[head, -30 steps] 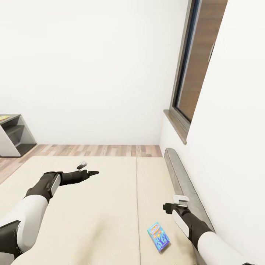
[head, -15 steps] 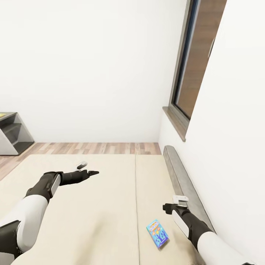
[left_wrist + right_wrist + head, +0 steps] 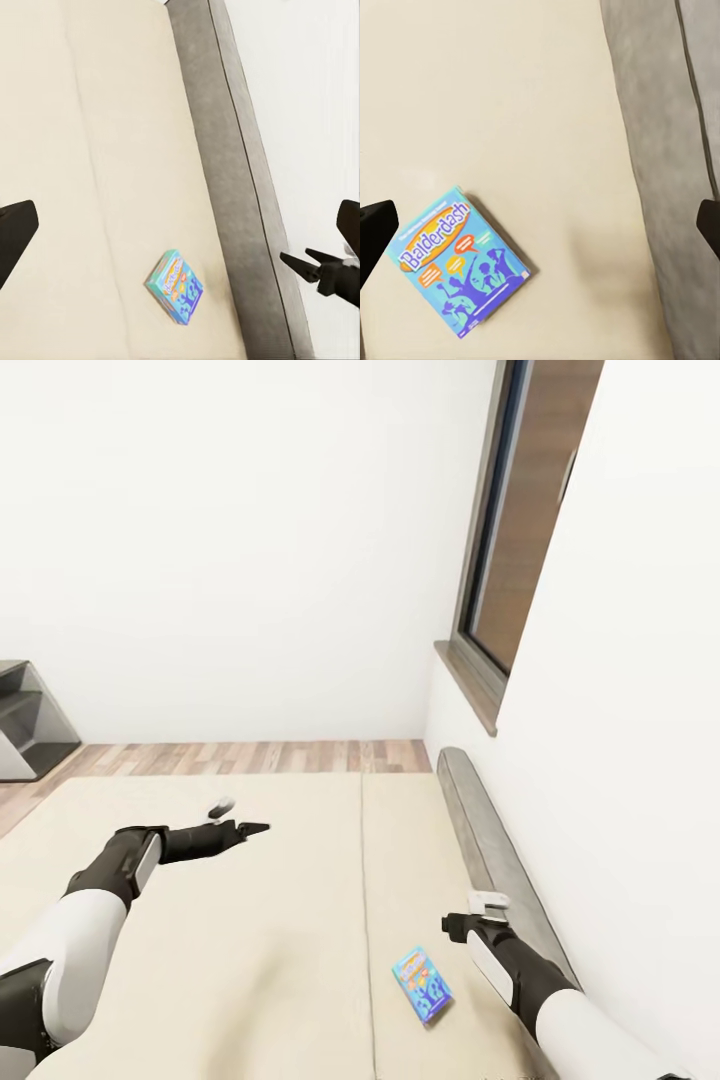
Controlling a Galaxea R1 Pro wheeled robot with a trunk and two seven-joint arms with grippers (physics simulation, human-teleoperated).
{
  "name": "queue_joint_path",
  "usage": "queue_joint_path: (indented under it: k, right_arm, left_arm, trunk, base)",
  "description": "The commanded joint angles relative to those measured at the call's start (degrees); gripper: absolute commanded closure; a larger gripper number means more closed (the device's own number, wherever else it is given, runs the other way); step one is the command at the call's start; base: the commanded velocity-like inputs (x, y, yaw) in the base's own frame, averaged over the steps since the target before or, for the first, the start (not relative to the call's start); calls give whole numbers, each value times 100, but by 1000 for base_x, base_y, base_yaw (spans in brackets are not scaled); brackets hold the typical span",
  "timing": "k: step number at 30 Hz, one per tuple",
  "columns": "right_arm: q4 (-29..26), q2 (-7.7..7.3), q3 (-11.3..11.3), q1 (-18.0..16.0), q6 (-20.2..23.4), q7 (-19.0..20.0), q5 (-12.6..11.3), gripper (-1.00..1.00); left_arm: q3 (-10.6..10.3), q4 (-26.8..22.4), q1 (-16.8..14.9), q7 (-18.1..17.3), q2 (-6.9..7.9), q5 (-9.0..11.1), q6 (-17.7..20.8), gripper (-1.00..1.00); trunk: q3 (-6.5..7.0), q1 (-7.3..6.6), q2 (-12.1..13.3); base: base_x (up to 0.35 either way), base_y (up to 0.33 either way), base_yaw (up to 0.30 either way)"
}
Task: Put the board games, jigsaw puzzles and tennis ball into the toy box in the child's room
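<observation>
1. I am looking down from the head camera at the bed (image 3: 250, 920): a wide plain beige mattress with a seam running down it, set against a white wall.
2. The low grey headboard (image 3: 495, 850) runs along the bed's right edge, against a white wall, with a dark-framed window (image 3: 500, 560) above it.
3. A strip of wood plank floor (image 3: 250, 756) lies between the far edge of the bed and the back wall, and a grey shelf unit (image 3: 25, 720) stands at the far left.
4. My left arm reaches out over the middle of the mattress; the left gripper (image 3: 240, 818) hovers above bare bedding, its fingers spread wide apart with nothing between them.
5. My right arm sits low near the headboard; the right gripper (image 3: 475, 912) hangs over the mattress edge, and in its wrist view the two fingertips stand at opposite edges of the picture, open and empty.
6. The one task item I can see is the blue board game (image 3: 422, 984), a thin flat box with orange "Balderdash" print, lying flat on the mattress right of the seam, near the headboard but apart from it.
7. It lies just beside the right gripper, on its inner side, untouched.
</observation>
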Motion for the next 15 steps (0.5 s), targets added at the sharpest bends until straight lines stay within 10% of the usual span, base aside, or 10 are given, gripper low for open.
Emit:
queue_joint_path:
  k: [1, 10, 15]
  right_arm:
    - [-14, -5, 48, -6, 33, -45, -47, -100]
    - [-25, 91, 48, -7, 98, -26, -41, -100]
    - [-26, 96, 47, -6, 101, -24, -40, -100]
  left_arm:
    - [47, -5, -5, -130, -3, -65, 74, -100]
    - [16, -16, 13, -1954, 274, -92, 326, -100]
    - [-98, -16, 18, -2334, 300, -164, 349, -100]
  trunk:
    - [-22, 3, -13]
    - [-106, 3, -13]
    - [-149, 3, -13]
  base:
    - [0, 0, -76]
    - [0, 0, -70]
    - [0, 0, -17]
